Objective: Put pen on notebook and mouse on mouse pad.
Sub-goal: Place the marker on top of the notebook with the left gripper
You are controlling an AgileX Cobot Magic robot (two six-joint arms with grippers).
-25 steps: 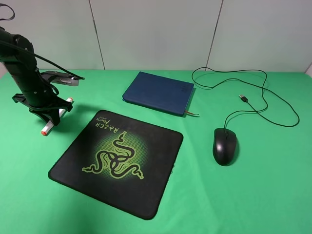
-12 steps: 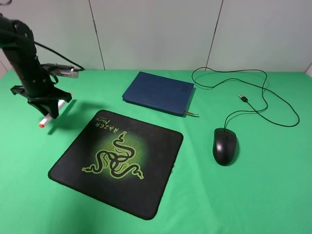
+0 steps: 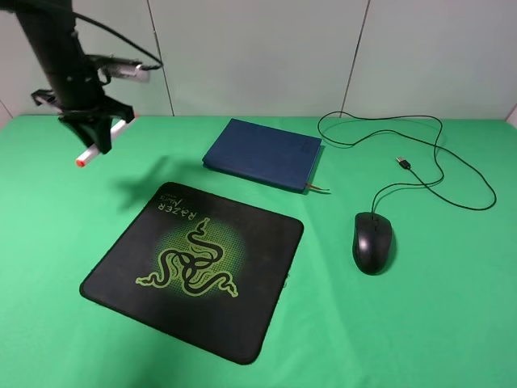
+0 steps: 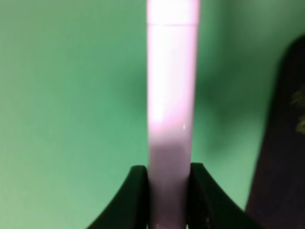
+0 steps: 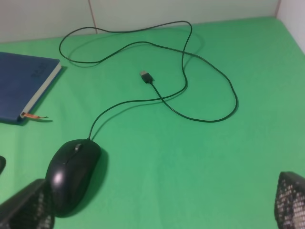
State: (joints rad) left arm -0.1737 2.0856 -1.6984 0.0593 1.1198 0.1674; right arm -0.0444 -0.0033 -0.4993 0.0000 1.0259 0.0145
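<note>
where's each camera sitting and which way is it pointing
Exterior high: mounted high, facing the table, looking down on the mouse pad, notebook and mouse; the left arm shows, its left hand holding the pen in the air.
Left wrist: on the left arm, looking past the shut fingers along the pen towards the table.
Right wrist: on the right arm, looking over the mouse, its cable and the notebook; the open right hand shows.
Shared: the pen in the first two; mouse and notebook in the first and third.

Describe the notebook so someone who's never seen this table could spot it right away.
Start at the big black mouse pad with the green snake logo on the green table. Just beyond its far edge lies the notebook, closed. It is the only dark blue thing, with a ribbon poking out.
</note>
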